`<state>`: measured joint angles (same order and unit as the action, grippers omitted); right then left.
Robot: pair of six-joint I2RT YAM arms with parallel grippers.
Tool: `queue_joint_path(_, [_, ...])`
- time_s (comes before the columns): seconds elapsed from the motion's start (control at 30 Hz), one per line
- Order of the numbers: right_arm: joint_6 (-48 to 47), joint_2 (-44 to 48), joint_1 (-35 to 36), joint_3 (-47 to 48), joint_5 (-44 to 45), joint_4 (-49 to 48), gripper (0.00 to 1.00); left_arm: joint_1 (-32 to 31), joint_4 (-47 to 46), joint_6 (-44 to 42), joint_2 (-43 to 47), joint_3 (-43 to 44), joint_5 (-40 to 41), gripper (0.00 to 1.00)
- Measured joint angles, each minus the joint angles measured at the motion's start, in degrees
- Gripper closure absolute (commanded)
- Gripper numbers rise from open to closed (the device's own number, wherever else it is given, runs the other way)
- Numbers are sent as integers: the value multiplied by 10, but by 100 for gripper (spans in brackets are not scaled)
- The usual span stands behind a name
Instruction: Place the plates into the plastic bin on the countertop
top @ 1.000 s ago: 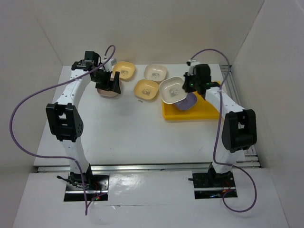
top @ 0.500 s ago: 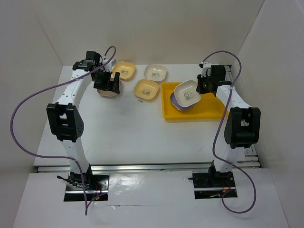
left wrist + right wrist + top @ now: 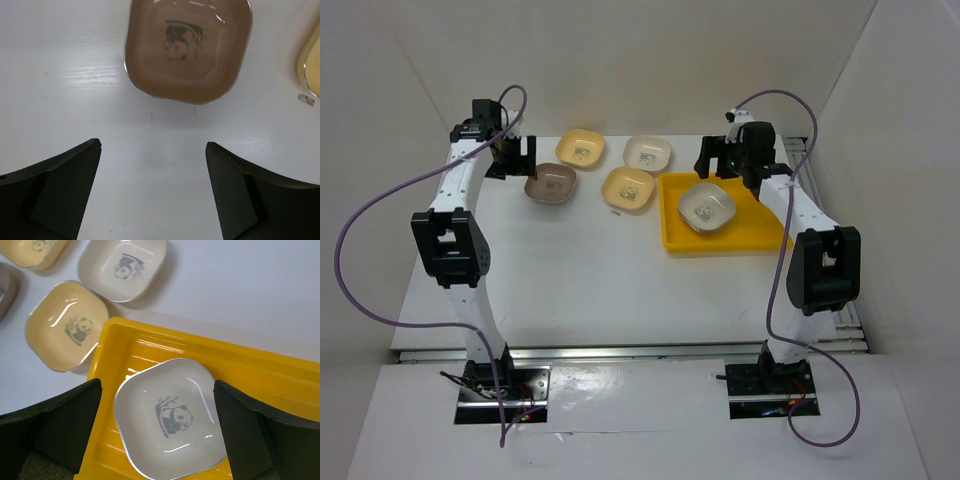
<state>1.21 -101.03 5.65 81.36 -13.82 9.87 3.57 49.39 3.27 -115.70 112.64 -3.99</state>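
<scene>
The yellow plastic bin [image 3: 760, 235] sits at the right of the white countertop [image 3: 580, 270] and holds a pale plate [image 3: 707, 207] with a panda mark. My right gripper [image 3: 718, 170] hovers open just behind that plate. In the right wrist view the pale plate [image 3: 170, 415] lies flat in the bin [image 3: 150, 335], below my open gripper [image 3: 157, 385]. A brown plate [image 3: 551, 184], two yellow plates [image 3: 581, 149] [image 3: 629, 188] and a cream plate [image 3: 647, 153] rest on the countertop. My left gripper [image 3: 512, 160] is open, left of the brown plate [image 3: 187, 47] and apart from it.
White walls close in the back and both sides. Purple cables loop off both arms. A metal rail [image 3: 812, 185] runs along the right edge beside the bin. An edge of a yellow plate [image 3: 312, 65] shows at the right of the left wrist view.
My right gripper carried the pale plate over the bin, opened and let it drop flat inside. My left gripper drew back to the left off the brown plate, which stays on the countertop.
</scene>
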Motion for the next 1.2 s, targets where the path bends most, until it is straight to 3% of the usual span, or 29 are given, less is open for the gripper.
queue_joint_path(0.33, [49,24,21,-23,-26,-8,0,23,-47,-8,-153,112,7,1])
queue_joint_path(0.5, [49,24,55,-23,-24,-6,0,27,-62,-14,-216,118,19,11])
queue_joint_path(0.6, [49,26,82,-23,-9,-2,0,33,-62,-13,-238,119,19,41])
queue_joint_path(0.63, [49,26,89,-23,-5,-1,0,35,-62,-13,-242,119,19,68])
queue_joint_path(0.7, [50,27,104,-23,-1,1,0,37,-64,-7,-244,117,15,95])
queue_joint_path(0.73, [50,26,113,-23,-1,3,0,39,-72,0,-240,117,4,100])
queue_joint_path(0.97, [54,-35,201,42,4,21,0,40,-100,-6,-170,24,-4,100])
queue_joint_path(1.2, [49,-190,304,215,-25,23,0,37,-51,-95,-54,-110,-107,100])
